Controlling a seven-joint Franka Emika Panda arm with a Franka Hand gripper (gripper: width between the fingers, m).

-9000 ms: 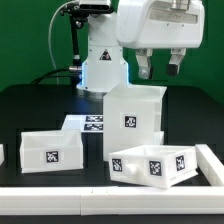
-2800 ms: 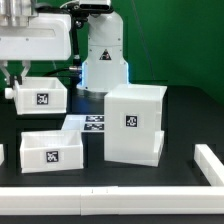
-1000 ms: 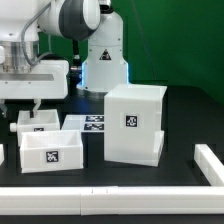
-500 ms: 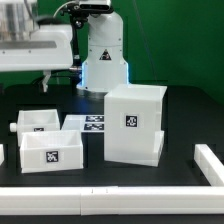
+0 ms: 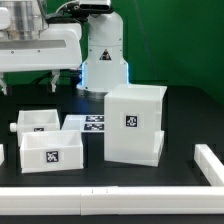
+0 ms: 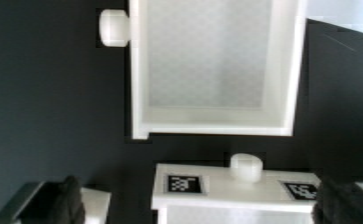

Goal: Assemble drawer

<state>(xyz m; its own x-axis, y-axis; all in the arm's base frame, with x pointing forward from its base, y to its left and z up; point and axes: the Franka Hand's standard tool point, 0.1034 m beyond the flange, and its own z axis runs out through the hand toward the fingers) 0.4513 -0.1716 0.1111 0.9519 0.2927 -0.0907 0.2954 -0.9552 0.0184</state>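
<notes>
The white boxy casing (image 5: pixel 135 122) stands upright at the exterior view's right of centre, a tag on its front. Two open white trays lie at the left. The front tray (image 5: pixel 50 148) shows a tag. The rear tray (image 5: pixel 38 121) has its knob (image 5: pixel 12 127) pointing left. My gripper (image 5: pixel 27 86) hangs open and empty above them, touching neither. In the wrist view one tray (image 6: pixel 210 65) lies open with a side knob (image 6: pixel 114 27). The other tray's tagged end (image 6: pixel 231 190) with its knob (image 6: pixel 245 165) lies below the gap between my dark fingers (image 6: pixel 53 203).
The marker board (image 5: pixel 93 123) lies flat between the trays and the casing. A low white rail (image 5: pixel 100 190) runs along the table's front and turns up at the right (image 5: pixel 208 160). The robot base (image 5: pixel 103 60) stands behind.
The gripper carried a tray from the front right to the left, set it down behind the other tray, let go, and has risen clear over the last second.
</notes>
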